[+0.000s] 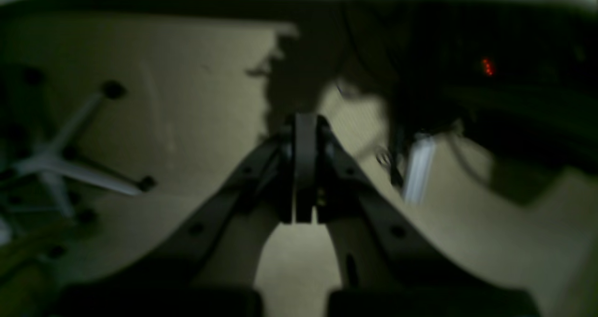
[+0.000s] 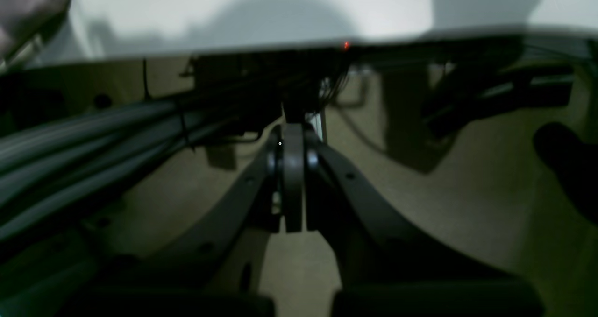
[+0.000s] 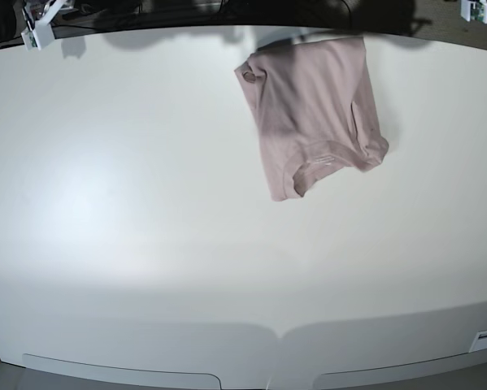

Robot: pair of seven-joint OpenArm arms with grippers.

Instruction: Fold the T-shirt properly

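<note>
The left gripper [image 1: 304, 121] fills the near part of the left wrist view. Its two dark fingers [image 1: 304, 167] are pressed flat together, and nothing is between them. It hangs off the side of the table, out over the pale floor [image 1: 196, 97]. Past its tip, the underside of the table is dark, with a small red light [image 1: 487, 66] off to the right. To the left of the gripper, on the floor, stands the white star-shaped foot of a chair [image 1: 60, 160].

The right gripper [image 2: 293, 130] looks the same in the right wrist view. Its fingers [image 2: 293, 181] are tight together too, and it holds nothing. It also hangs over the floor, with the white table [image 2: 261, 13] edge beyond its tip. A bundle of grey cables [image 2: 84, 139] runs off to its left.

The T-shirt [image 3: 316, 106] is up on the table, well apart from both grippers. In the base view it lies near the far edge, a bit right of the middle. It is pink, loosely folded and wrinkled, with its collar toward the near side. Part of each gripper shows at the top of the base view, and neither touches the shirt.
</note>
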